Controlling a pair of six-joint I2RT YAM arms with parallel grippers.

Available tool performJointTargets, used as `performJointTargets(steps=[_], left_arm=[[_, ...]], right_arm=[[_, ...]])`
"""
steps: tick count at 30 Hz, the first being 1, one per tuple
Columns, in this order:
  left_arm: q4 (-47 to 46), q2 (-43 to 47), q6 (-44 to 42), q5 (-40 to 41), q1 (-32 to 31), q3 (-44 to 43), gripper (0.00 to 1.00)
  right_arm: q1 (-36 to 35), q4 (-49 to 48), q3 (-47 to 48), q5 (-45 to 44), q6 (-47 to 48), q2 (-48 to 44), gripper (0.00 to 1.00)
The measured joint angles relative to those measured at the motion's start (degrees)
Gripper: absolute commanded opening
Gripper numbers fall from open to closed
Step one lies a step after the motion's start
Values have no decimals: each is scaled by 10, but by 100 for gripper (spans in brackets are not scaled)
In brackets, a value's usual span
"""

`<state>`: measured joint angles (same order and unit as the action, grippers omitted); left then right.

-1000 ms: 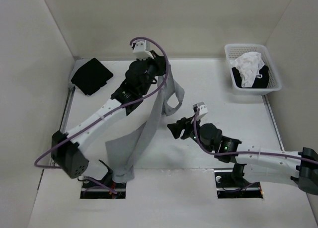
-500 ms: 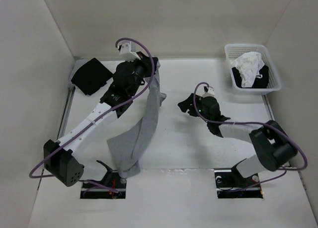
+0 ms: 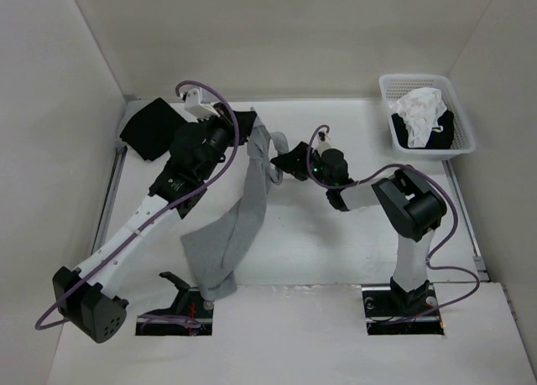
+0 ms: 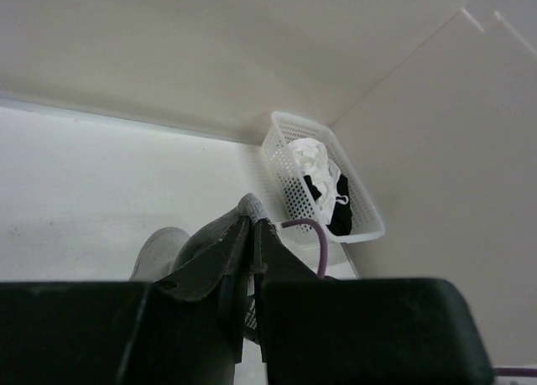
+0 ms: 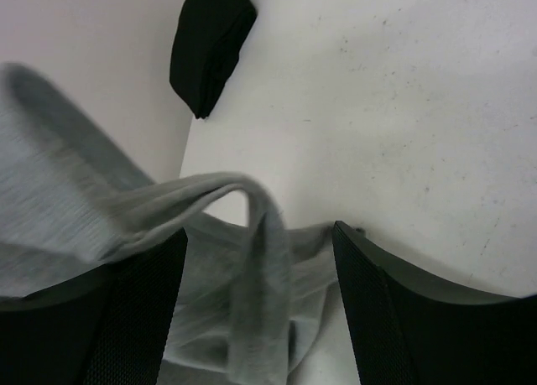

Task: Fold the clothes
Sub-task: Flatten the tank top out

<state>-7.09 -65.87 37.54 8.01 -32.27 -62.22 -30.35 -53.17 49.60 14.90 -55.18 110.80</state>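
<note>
Top view: left gripper (image 3: 250, 123) pinched shut on grey tank top (image 3: 243, 209), which hangs slanting, its lower end on the table (image 3: 336, 251) by the left base. Right gripper (image 3: 284, 163) spread wide beside a strap.
Left wrist: fingers (image 4: 226, 259) clamped on grey fabric.
Right wrist: jaws wide, strap loop between; black cloth (image 5: 210, 41) beyond.

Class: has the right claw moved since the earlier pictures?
Yes. The right claw moved toward the far wall, nearing the white basket's level, reaching the grey tank top.
</note>
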Motion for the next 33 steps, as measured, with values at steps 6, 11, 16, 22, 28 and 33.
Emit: performJointTargets(steps=[6,11,16,22,28,33], left_arm=[[13,57,0,-10,-3,0,3],[18,80,0,-12,-4,0,3],[38,89,0,-12,-4,0,3],[81,114,-18,-4,-1,-45,3],[82,181,-63,58,-7,-166,2],[61,253,-85,91,-10,-254,3]], right_arm=[[0,-6,5,11,-10,4,44],[-1,-19,6,36,-22,-2,11],[-3,-17,8,73,-49,-60,4],[-39,87,-9,43,-9,-324,3],[-248,371,192,-137,184,-575,3],[-489,494,379,-372,362,-588,3]])
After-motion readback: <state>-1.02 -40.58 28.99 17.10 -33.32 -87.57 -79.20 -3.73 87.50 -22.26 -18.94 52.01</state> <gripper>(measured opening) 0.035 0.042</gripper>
